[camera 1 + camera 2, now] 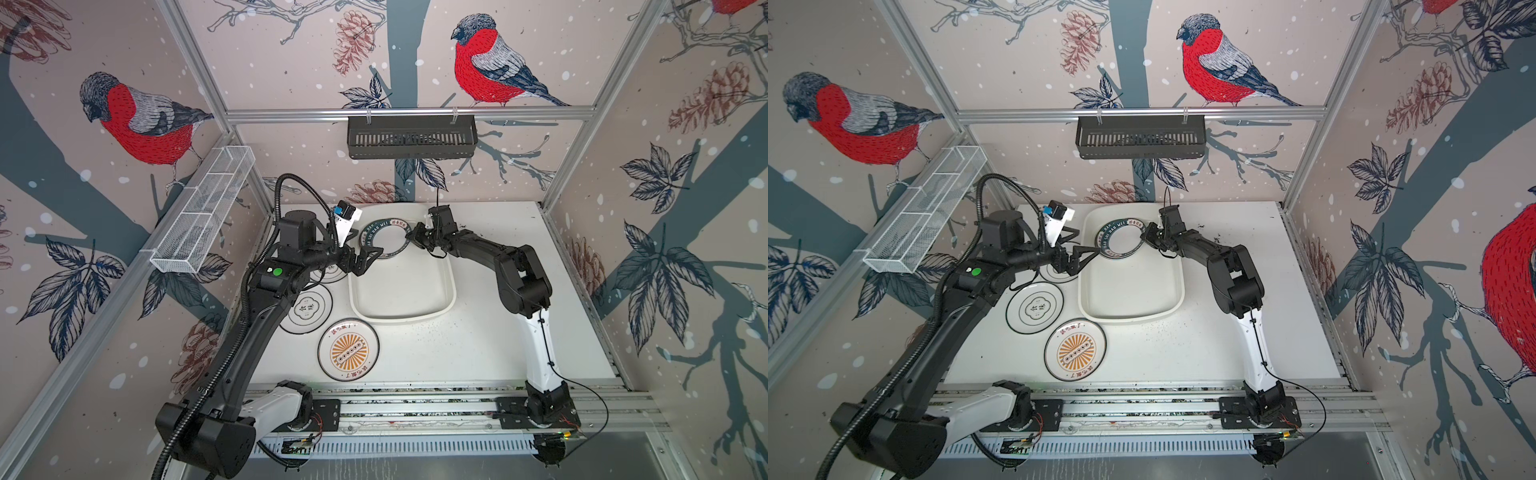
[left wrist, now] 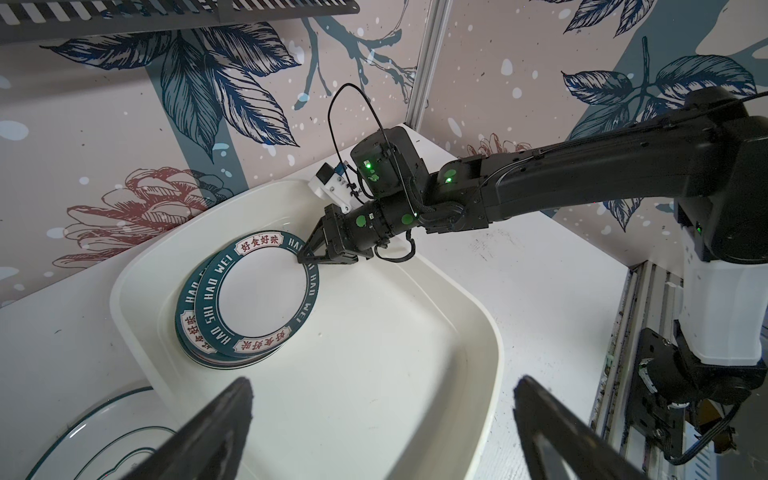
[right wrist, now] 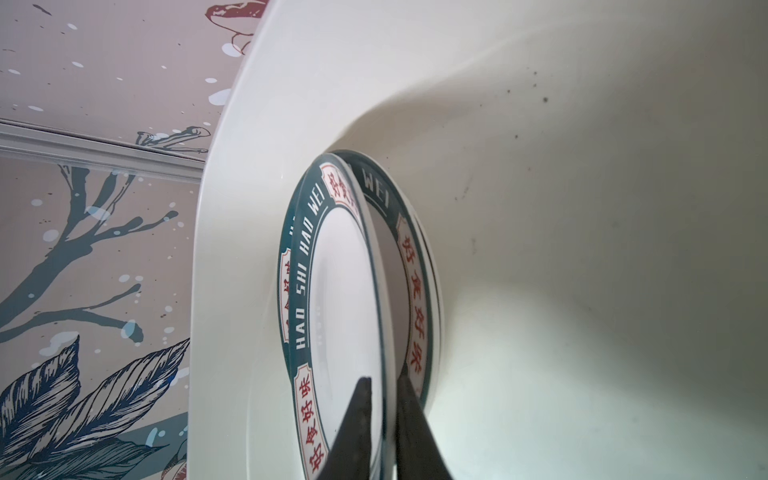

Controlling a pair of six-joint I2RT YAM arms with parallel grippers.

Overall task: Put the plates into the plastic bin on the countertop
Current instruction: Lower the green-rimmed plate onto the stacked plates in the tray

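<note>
The white plastic bin (image 1: 399, 291) (image 1: 1129, 291) lies on the speckled countertop (image 1: 478, 340). Two green-rimmed plates are stacked at its far end. The top plate (image 2: 262, 291) (image 3: 345, 291) tilts up off the lower plate (image 3: 415, 270). My right gripper (image 1: 408, 237) (image 2: 300, 259) (image 3: 384, 379) is shut on the top plate's rim, one finger above and one below. My left gripper (image 1: 374, 259) (image 2: 384, 382) hangs open and holds nothing over the bin's left rim. An orange-sunburst plate (image 1: 349, 351) and a black-rimmed plate (image 1: 307, 309) lie on the countertop left of the bin. A third plate (image 1: 330, 276) is mostly hidden under my left arm.
A black slatted basket (image 1: 411, 137) hangs on the back wall. A white wire rack (image 1: 203, 216) hangs on the left wall. Aluminium rails (image 1: 415, 405) carry both arm bases along the front edge. Dark specks dot the countertop right of the bin.
</note>
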